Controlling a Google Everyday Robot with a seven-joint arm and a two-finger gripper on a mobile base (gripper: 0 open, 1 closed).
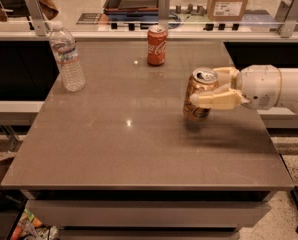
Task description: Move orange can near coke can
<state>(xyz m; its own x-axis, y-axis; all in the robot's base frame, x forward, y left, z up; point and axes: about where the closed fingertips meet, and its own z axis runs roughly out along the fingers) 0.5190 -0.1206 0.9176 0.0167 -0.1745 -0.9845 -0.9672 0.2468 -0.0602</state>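
Observation:
The golden-orange can (199, 95) with dark lettering is held upright, slightly tilted, just above the grey table (114, 144) at its right side. My gripper (209, 88) reaches in from the right on a white arm, and its cream fingers (216, 100) are shut around the can's upper half. The red coke can (157, 45) with white script stands upright near the table's far edge, up and to the left of the held can, well apart from it.
A clear plastic water bottle (67, 57) stands at the table's far left. A rail with metal posts (164, 6) runs behind the far edge. Cardboard boxes (228, 1) sit beyond it. The table's right edge is under the arm.

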